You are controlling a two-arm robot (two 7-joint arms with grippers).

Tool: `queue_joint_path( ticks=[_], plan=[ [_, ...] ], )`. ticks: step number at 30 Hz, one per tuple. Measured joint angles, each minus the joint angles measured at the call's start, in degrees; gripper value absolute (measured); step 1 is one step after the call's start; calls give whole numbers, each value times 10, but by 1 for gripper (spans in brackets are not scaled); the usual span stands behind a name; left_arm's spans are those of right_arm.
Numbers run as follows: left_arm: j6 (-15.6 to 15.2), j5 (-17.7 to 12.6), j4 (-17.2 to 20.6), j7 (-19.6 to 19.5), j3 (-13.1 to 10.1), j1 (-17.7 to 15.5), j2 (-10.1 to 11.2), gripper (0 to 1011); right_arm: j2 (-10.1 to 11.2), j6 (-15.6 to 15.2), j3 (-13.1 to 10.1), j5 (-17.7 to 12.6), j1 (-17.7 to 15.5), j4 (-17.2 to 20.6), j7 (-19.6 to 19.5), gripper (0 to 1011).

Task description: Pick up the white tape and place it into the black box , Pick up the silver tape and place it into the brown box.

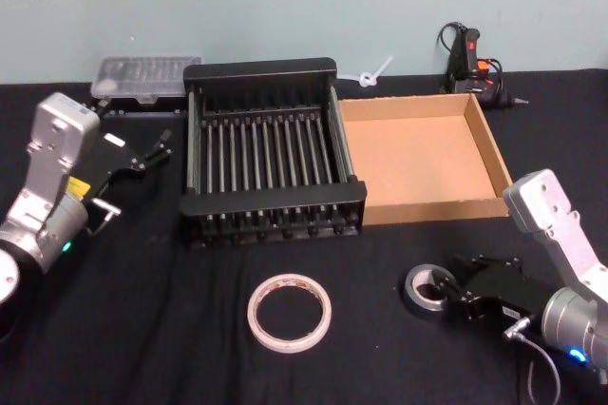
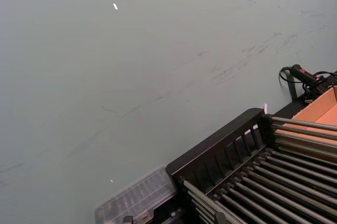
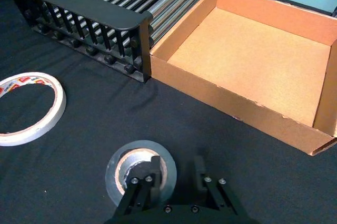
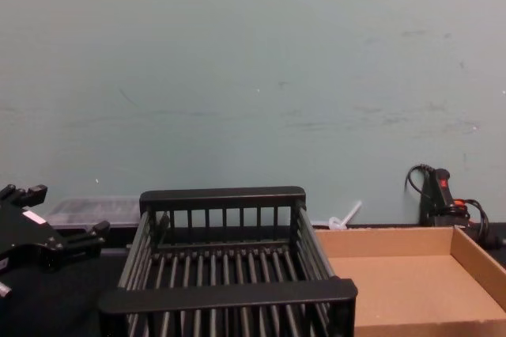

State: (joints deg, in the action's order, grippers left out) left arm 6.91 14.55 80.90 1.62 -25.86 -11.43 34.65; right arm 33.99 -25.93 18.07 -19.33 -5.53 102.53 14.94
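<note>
Right wrist view: the right gripper (image 3: 174,179) hangs low over the silver tape (image 3: 138,174), fingers (image 3: 146,181) closing, one over the roll's core and one outside its wall. The roll lies flat near the surface's (image 1: 142,329) front right corner. The brown box (image 1: 494,163) sits just behind it. The white tape (image 1: 289,312) lies mid-front, the black box (image 1: 261,72) behind. The left gripper (image 1: 142,153), fingers released, hovers near the left edge.

White tape (image 1: 290,312) flat before black box (image 1: 268,152); silver tape (image 1: 425,290) before brown box (image 1: 424,156), seemingly flat.
</note>
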Motion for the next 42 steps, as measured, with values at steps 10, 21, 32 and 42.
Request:
queue_joint_path(
  ticks=[10, 21, 32, 42],
  plan=[
    [0, 0, 0, 0, 0, 0, 0, 1001, 0, 0, 0, 0, 0, 0, 0, 131],
    [0, 0, 0, 0, 0, 0, 0, 1001, -3, 2, -6, 1, -2, 1, 4, 131],
    [0, 0, 0, 0, 0, 0, 0, 1001, -5, 25, -29, 8, -9, 19, 24, 131],
    [0, 0, 0, 0, 0, 0, 0, 1002, -7, 51, -49, 13, 6, 28, 34, 131]
  ],
)
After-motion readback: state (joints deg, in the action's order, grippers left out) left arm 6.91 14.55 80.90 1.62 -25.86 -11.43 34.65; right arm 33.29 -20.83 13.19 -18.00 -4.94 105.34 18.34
